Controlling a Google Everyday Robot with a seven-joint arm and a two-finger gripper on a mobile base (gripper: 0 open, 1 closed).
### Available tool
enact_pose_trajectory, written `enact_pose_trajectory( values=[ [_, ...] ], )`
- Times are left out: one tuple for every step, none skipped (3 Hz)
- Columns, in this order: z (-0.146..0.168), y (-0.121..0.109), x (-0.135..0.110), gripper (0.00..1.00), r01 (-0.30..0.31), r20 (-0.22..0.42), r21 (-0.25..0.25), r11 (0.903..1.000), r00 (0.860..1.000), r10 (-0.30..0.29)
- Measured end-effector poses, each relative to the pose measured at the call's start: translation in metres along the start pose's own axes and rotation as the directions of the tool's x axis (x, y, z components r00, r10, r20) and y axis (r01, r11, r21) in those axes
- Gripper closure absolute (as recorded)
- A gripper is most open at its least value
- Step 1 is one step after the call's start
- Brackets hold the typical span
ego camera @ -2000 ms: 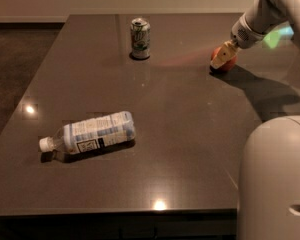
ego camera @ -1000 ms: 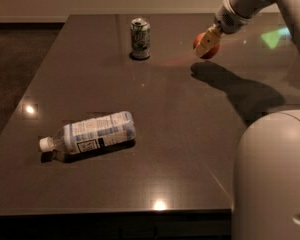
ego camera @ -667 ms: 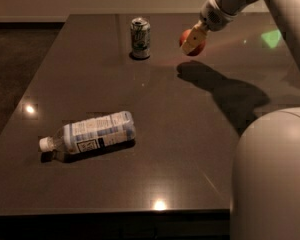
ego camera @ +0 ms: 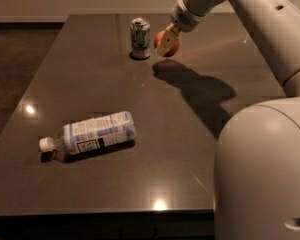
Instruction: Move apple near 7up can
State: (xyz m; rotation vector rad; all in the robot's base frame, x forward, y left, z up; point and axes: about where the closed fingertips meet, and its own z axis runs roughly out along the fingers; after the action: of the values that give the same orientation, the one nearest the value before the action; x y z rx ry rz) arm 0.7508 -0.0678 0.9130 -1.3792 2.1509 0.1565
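Gripper clamps the apple, held above the table just right of the can, far side.

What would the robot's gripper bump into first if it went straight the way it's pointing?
Probably the table, just right of the can. The gripper, holding the apple, points down toward it. Depth is unclear.

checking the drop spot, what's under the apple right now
Only bare dark table, carrying the arm's shadow; the apple hangs clear of it in the gripper, beside the 7up can. A finger covers part of the apple.
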Motion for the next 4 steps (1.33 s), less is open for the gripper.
enact_pose_trajectory(
  values=[
    [0.026, 0.008, -0.013, 1.0, 0.034, -0.021, -0.02, 0.9992, 0.999, -0.035],
    [0.039, 0.011, -0.013, 1.0, 0.045, -0.041, -0.026, 0.9987, 0.998, -0.046],
    [0.048, 0.011, -0.006, 0.87, 0.041, -0.055, -0.028, 0.9988, 0.998, -0.043],
    [0.054, 0.011, 0.001, 0.64, 0.039, -0.057, -0.034, 0.9987, 0.998, -0.04]
  ],
)
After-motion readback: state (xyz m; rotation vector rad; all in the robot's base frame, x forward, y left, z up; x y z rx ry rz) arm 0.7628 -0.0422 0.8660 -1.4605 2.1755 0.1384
